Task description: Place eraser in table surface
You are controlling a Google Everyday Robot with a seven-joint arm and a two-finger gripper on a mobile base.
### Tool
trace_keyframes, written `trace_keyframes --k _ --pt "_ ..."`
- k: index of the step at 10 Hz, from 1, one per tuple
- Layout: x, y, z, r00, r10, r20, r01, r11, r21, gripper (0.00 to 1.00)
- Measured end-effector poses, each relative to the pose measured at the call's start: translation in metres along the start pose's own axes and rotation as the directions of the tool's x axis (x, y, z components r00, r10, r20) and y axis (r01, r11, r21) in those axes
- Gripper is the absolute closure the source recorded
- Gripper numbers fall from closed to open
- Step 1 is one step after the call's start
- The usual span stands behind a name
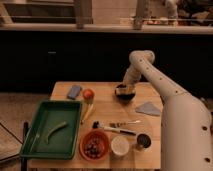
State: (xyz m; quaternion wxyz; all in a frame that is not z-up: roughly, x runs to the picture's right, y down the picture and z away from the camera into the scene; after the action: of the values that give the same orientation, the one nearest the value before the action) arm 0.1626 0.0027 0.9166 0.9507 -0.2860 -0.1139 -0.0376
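one pale eraser (123, 90), claw (126, 87) at bowl (124, 98)

A light wooden tabletop (107, 107) is set before a dark wall (60, 60), which is topped by a pale ledge (55, 27) with two pale posts (80, 12). Speckled grey floor (20, 107) is seen at left. The room is lit dimly and warmly.

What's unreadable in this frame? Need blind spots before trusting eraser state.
- Eraser: not distinguishable in the camera view; the gripper sits at the dark bowl on the far side of the table surface, covering that spot.
- Dark bowl's inside: hidden by the gripper.
- Table surface, near right corner: behind the robot arm.
- Orange bowl contents: too small to identify.
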Motion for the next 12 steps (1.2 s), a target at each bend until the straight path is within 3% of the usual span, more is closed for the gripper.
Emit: trace_keyframes --k 2,6,8,10,12 --pt "0.0006 0.0001 0.0017 1.000 0.001 0.002 -0.001 1.000 -0.002 0.30" --pt "0.0038 0.0011 0.0042 1.000 0.008 0.006 -0.007 1.000 -0.005 0.30" --pt "0.0059 0.0010 0.0049 1.000 0.012 0.016 -0.012 1.000 0.012 0.30" --pt "0.0099 0.0032 0.0053 0.999 0.014 0.033 -0.016 0.998 0.053 0.30" --pt "0.0070 0.0033 0.0088 0.999 0.011 0.039 -0.013 0.999 0.052 0.30"
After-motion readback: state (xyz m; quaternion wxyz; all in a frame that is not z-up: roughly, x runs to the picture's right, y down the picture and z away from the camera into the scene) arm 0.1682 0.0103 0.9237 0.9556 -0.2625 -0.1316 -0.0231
